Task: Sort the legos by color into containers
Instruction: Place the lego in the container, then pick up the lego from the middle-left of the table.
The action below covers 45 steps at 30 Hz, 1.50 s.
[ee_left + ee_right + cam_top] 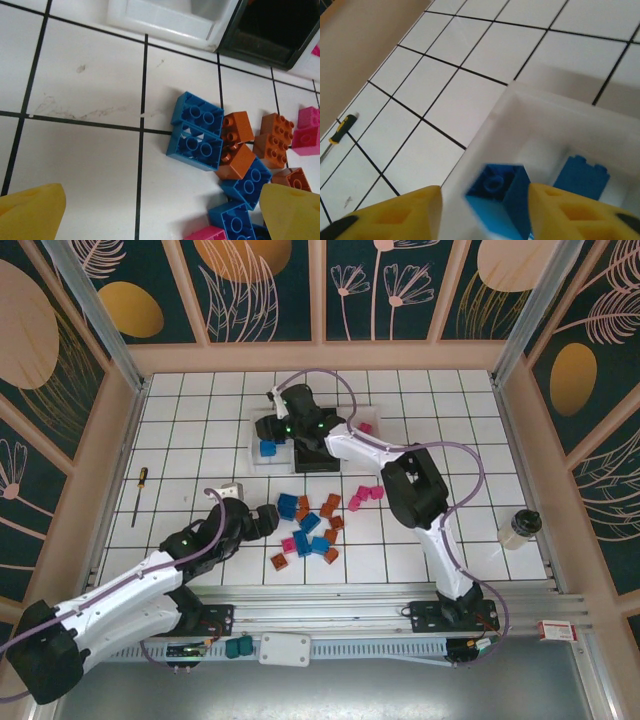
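The containers stand in a row at the back: a white tray (258,462), a black one (312,458) and another white one (372,416) with a pink lego (366,427) in it. My right gripper (275,430) (484,192) hovers over the left white tray (495,130). Its jaws stand open, with a blurred blue lego (500,200) loose between them. Another blue lego (581,176) lies in that tray. My left gripper (262,520) (160,210) is open and holds nothing, low over the floor. It is just left of the loose pile of blue (197,131), orange (237,127) and pink (305,130) legos.
A screwdriver (139,495) lies on the tiles at the far left. A small bottle (520,528) stands at the right edge. The near rail carries a white rounded box (285,648) and teal blocks (238,646).
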{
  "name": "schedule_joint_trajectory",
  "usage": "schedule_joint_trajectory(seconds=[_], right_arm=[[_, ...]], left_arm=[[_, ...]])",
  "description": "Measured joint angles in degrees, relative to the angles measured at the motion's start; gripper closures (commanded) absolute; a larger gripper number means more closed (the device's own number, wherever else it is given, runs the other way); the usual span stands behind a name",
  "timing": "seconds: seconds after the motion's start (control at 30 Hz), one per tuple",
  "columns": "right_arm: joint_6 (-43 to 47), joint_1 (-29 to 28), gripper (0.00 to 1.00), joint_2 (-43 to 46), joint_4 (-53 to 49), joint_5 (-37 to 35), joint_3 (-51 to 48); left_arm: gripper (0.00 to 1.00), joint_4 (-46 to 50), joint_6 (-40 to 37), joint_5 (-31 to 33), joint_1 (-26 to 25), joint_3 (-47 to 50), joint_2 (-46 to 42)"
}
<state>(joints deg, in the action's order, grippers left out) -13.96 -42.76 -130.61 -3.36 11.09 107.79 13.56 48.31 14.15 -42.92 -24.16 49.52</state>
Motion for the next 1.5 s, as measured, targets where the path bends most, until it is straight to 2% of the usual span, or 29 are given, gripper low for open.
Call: schedule_joint_trajectory(seconds=[0.1,0.2,0.37,0.53,0.73,0.8,0.93,1.17,1.23,1.5], right_arm=[[-1.1,0.2,0.41,0.0,0.3,0.5,1.7],[-1.4,0.3,0.40,2.0,1.5,0.7,-0.3],[-2.6,0.8,0.40,12.8,6.8,1.6,-16.4],[-5.3,2.7,0.39,25.1,13.5,3.1,-34.6],[-7.6,5.6,0.39,33.4,17.5,3.6,-46.9],[-7.8,5.7,0.39,35.3,18.0,3.6,-48.9],[-8.3,5.7,0.39,38.6,19.1,3.6,-51.8],[-9.0,5.7,0.39,40.7,20.8,3.6,-53.2],[-9.0,5.7,0.39,41.1,20.9,3.6,-53.6],[-9.3,7.3,0.39,42.4,21.1,3.3,-55.1]], left_arm=[[0.01,-0.1,-0.1,-0.9,0.0,0.0,1.6],[0.06,-0.3,-0.8,-2.7,0.0,0.0,3.3],[0.08,-0.5,-1.9,-5.6,-1.5,-0.8,6.6],[0.18,-0.8,-2.5,-6.6,-8.1,-2.8,12.5],[0.18,0.9,-1.3,-5.7,-16.2,-3.9,18.6],[0.19,2.2,-0.6,-4.9,-17.7,-3.9,18.1],[0.29,4.4,0.4,-3.4,-19.0,-3.9,17.3],[0.43,4.3,0.7,-3.2,-19.0,-3.9,21.5],[0.44,4.2,0.5,-3.1,-19.2,-3.9,22.6],[0.59,4.4,0.4,-1.7,-19.6,-3.9,22.8]])
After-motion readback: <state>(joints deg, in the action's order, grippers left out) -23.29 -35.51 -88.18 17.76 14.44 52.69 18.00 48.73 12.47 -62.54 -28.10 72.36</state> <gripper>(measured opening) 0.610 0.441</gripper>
